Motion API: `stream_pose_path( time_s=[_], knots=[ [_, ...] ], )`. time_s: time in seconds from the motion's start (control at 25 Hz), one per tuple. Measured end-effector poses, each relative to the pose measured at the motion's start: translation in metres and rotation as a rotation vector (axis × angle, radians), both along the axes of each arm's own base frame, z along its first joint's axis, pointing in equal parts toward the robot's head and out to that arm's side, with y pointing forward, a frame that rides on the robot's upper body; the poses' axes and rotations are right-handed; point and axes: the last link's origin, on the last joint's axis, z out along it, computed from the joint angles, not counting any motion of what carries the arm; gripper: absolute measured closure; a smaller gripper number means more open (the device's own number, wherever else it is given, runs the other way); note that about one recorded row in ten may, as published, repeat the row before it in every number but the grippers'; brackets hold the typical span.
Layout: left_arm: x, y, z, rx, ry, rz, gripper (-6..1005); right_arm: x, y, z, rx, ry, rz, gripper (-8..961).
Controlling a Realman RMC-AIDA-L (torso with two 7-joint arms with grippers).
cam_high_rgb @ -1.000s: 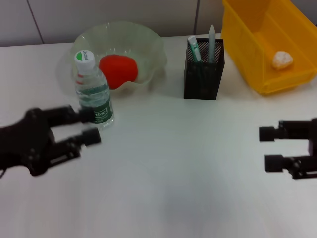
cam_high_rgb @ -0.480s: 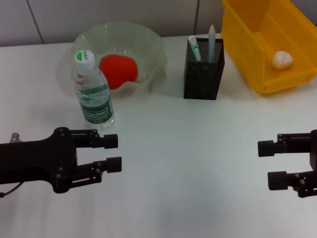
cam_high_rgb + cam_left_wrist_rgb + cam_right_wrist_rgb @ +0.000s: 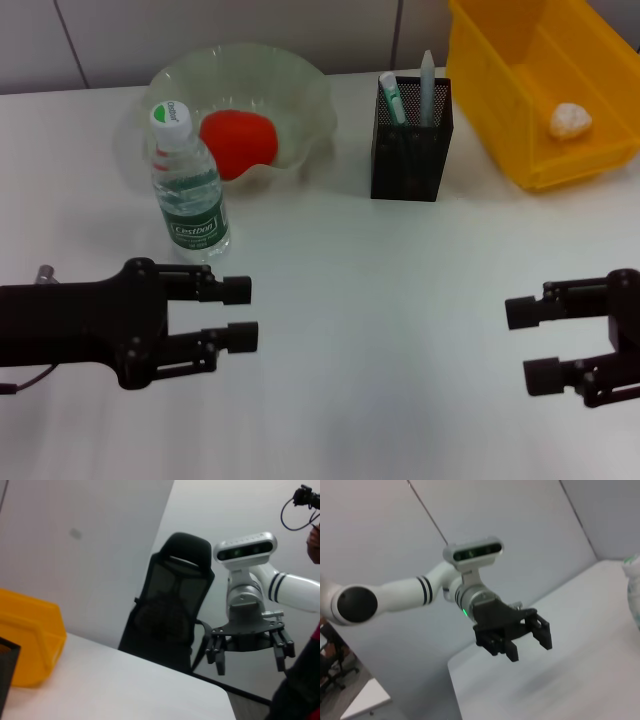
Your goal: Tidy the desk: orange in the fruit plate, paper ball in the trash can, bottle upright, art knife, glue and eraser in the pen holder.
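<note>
On the desk's left half, the left gripper (image 3: 240,315) is hovering well above the white desk (image 3: 380,330), its jaws spread and gripping nothing, pointed toward the centre.

Just behind it, the bottle (image 3: 188,185) is standing upright on its base, green-and-white cap uppermost, apart from the gripper.

Behind the bottle, the fruit plate (image 3: 300,90) is holding the orange (image 3: 238,143), which is resting well inside the wavy rim.

Centre-rear, the pen holder (image 3: 410,150) is carrying two items that are poking above its mesh rim: a green-and-white tube, probably the glue (image 3: 392,98), and a pale slim piece, probably the art knife (image 3: 427,85). The eraser is not showing; it may be lying inside below the rim, but that cannot be told.

Rear right, the yellow trash can (image 3: 500,110) is containing the paper ball (image 3: 571,120).

Right front, the right gripper (image 3: 530,345) is hovering high with jaws spread, empty, well apart from every item.

Judgement: every item that shows is sitting in its place, so the step in hand is looking like withdrawal. Doing it well is meaning keeping the left jaws apart, lifting before swinging, and steering clear of the bottle, which is tall, light and likely to topple at a brush.
</note>
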Motion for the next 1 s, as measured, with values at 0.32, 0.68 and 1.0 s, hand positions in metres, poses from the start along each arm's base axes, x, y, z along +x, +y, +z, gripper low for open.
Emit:
stream_pose_path(
  time_s=[0.32,0.68,1.0],
  knots=[
    [0.003,-0.003,-0.011,-0.081,0.036,0.005,502,0.0,0.003,-0.012,-0.036,-0.021,0.008,192],
    [0.0,-0.007,-0.015,-0.089,0.032,0.015,501,-0.001,0.004,-0.017,-0.06,-0.021,0.015,192],
    [-0.003,-0.007,-0.016,-0.099,0.059,0.017,503,0.001,0.008,-0.023,-0.067,-0.022,0.018,191]
  ],
)
